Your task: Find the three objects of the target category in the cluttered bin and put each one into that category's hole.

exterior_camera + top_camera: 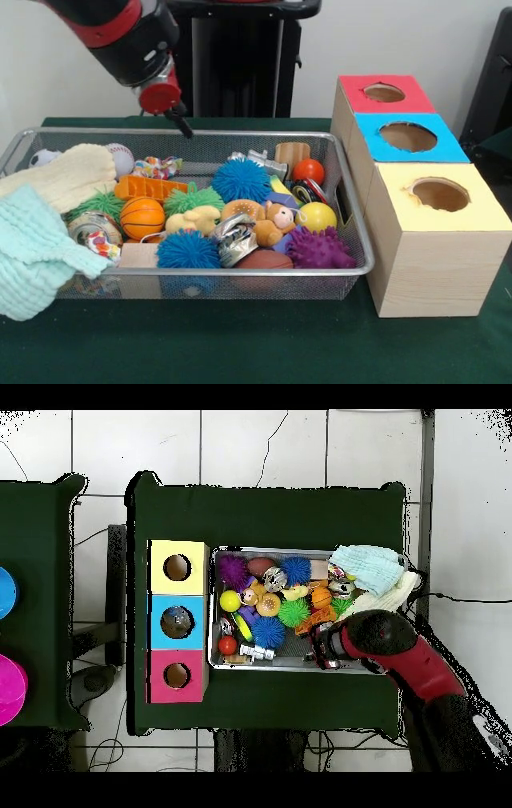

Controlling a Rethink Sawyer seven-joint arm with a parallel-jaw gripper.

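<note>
Wire-mesh bin [352,210] sits on the green cloth, crowded to the rim; we see it just beside a row of three wooden boxes, topped red [382,94], blue [408,137] and yellow [440,196], each with a round hole. Contents from the front view: two blue spiky balls [241,179] [187,250], a purple spiky toy [318,248], a green spiky ball [193,198], a small basketball [142,217], a yellow ball [317,216], a red ball [308,170], a baseball [120,158], an orange ridged block [150,189], a brown plush figure [270,223], a crumpled silver wrapper [234,238]; a cream cloth [60,178] and a mint knitted cloth [36,250] drape over one end of the bin. Gripper [181,121] hangs on the red and black arm [120,32] over the bin's far rim, above the contents and touching nothing that we can make out; only a dark slender tip shows, so we cannot tell how its jaws stand, and we see nothing held. Overhead, the arm [400,649] covers that corner of the bin [262,667].
</note>
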